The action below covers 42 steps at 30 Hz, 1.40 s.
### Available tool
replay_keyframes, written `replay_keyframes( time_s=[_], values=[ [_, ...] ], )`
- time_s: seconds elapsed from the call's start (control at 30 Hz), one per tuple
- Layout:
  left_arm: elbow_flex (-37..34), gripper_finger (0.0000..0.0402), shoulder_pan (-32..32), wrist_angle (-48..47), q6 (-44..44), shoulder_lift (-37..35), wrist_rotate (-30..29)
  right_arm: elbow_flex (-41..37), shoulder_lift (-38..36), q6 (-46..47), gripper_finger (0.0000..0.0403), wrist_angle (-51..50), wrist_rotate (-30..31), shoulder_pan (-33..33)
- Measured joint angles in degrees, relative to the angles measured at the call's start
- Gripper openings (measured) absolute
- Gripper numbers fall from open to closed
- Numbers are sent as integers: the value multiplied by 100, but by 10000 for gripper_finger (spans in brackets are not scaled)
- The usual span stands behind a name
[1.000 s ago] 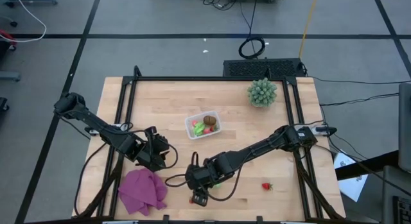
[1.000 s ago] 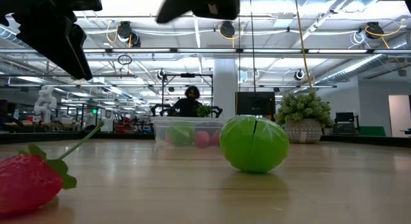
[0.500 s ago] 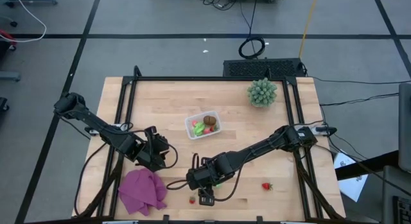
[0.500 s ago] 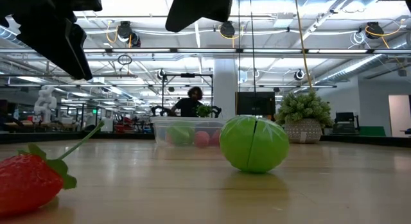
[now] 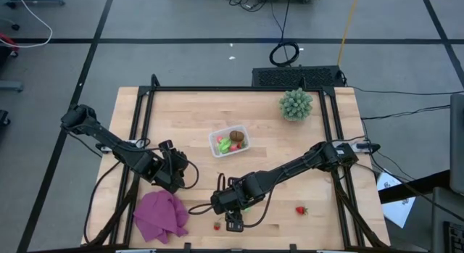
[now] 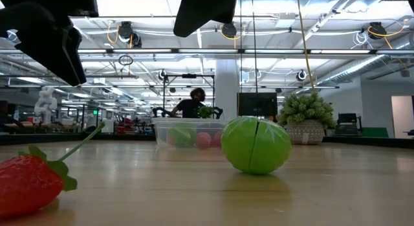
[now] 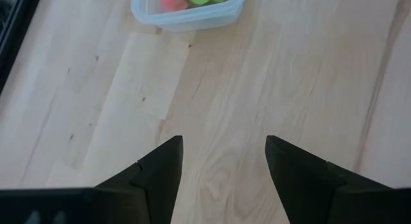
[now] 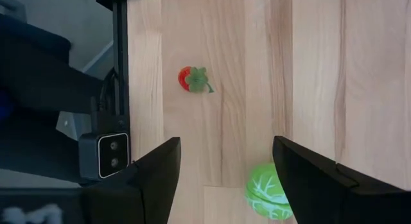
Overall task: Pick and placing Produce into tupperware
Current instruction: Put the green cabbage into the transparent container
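Note:
The clear tupperware [image 5: 230,142] stands mid-table and holds the brown oval [image 5: 237,135], a green piece [image 5: 225,145] and red and pink pieces. It also shows in the left wrist view [image 7: 189,9]. A bright green ball [image 8: 268,189] and a small red strawberry [image 8: 192,78] lie on the wood near the front edge. A second strawberry [image 5: 300,209] lies to their right. My right gripper [image 5: 226,209] hovers open above the table, the green ball beside one finger and the strawberry ahead of it. My left gripper [image 5: 181,173] is open and empty, left of them, facing the tupperware.
A purple cloth [image 5: 161,215] lies at the front left, close to my left gripper. A spiky pale-green plant [image 5: 296,104] stands at the back right. A small camera block [image 8: 110,153] sits at the table's front edge. A person [image 6: 193,103] shows far behind the table.
My right gripper has shifted a little toward the table's right, uncovering the strawberry near the front edge. My left gripper has drawn back slightly toward the table's left. No produce has moved.

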Motion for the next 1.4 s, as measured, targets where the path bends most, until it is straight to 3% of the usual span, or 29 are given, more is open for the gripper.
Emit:
replay_keyframes(
  time_s=[0.3, 0.7, 1.4],
  values=[
    [0, 227, 0, 2, -14, 0, 0, -13, -2, 21, 238, -168, -22, 7],
    [0, 227, 0, 4, -12, 0, 0, -1130, -3, 723, 238, -323, -199, -65],
    [0, 227, 0, 8, 20, 2, 0, -1760, -4, 807, 238, 245, -223, -105]
  ],
)
